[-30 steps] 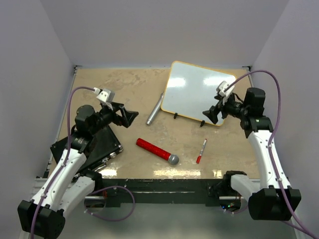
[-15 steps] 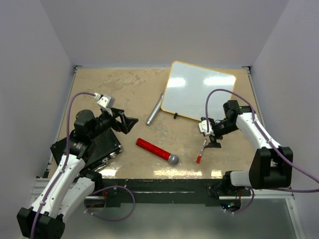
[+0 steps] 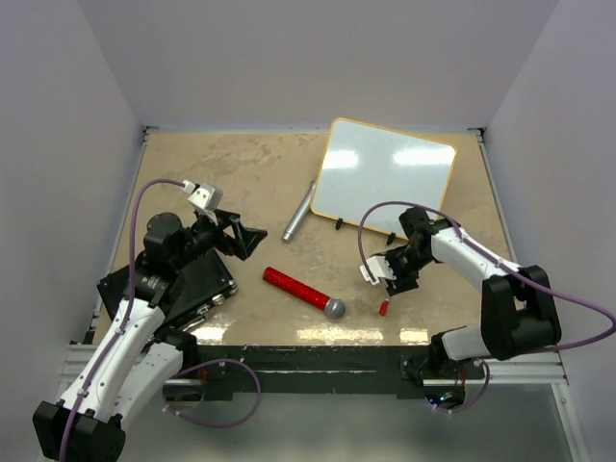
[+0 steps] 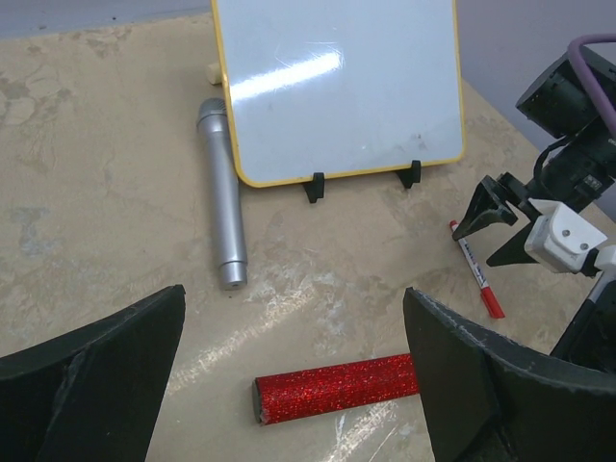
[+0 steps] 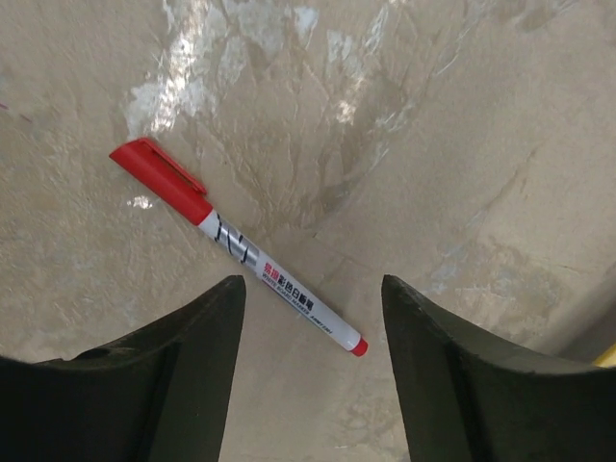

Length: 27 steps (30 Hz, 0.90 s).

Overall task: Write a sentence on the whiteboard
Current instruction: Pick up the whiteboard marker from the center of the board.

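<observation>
The whiteboard (image 3: pixel 385 183) stands tilted on black feet at the back right, its white face blank (image 4: pixel 337 87); no sentence shows on it. A red-capped marker (image 5: pixel 241 252) lies flat on the table in front of the board (image 3: pixel 384 307). My right gripper (image 5: pixel 310 285) hangs low over the marker's tail end, open, one finger on each side and neither touching it; it is also seen from above (image 3: pixel 393 275). My left gripper (image 3: pixel 252 234) hovers open at the left, holding nothing, with its fingers (image 4: pixel 115 356) wide apart.
A red glitter microphone (image 3: pixel 300 290) with a grey head lies at front centre (image 4: pixel 337 390). A silver cylinder (image 3: pixel 298 214) rests left of the board (image 4: pixel 221 192). A black flat box (image 3: pixel 188 279) sits under the left arm. Walls enclose the table.
My right arm swung down from in front of the whiteboard to the marker on the table, and its jaws narrowed. The left arm barely moved.
</observation>
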Each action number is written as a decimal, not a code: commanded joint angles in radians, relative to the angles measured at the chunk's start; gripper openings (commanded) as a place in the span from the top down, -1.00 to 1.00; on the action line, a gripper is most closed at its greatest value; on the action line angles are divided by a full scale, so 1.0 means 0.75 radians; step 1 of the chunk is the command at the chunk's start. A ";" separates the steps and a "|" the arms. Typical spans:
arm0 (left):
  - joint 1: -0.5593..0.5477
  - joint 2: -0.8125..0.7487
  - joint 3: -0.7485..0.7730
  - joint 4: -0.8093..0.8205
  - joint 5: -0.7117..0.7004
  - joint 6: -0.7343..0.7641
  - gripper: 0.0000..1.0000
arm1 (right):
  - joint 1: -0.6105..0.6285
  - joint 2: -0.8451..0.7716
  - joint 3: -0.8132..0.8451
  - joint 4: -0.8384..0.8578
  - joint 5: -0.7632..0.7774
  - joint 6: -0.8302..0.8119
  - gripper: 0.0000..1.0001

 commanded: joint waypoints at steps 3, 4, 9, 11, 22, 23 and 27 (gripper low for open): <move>0.002 -0.014 -0.008 0.038 0.031 0.025 -1.00 | 0.024 0.029 -0.067 0.094 0.141 0.033 -0.10; 0.002 -0.014 -0.008 0.040 0.033 0.025 -1.00 | 0.026 0.029 -0.073 0.094 0.145 0.031 -0.06; 0.002 -0.010 -0.010 0.042 0.043 0.021 -1.00 | 0.034 0.029 -0.101 0.114 0.158 0.041 0.08; 0.002 -0.010 -0.012 0.044 0.049 0.023 -1.00 | 0.040 0.035 -0.107 0.126 0.168 0.053 0.11; 0.002 0.004 -0.020 0.075 0.116 0.002 -1.00 | 0.040 0.019 -0.152 0.204 0.211 0.231 0.45; 0.002 0.006 -0.024 0.075 0.127 -0.002 -1.00 | 0.042 0.021 -0.150 0.216 0.213 0.257 0.48; 0.002 0.019 -0.030 0.121 0.188 -0.022 -1.00 | 0.042 0.019 -0.157 0.267 0.215 0.386 0.62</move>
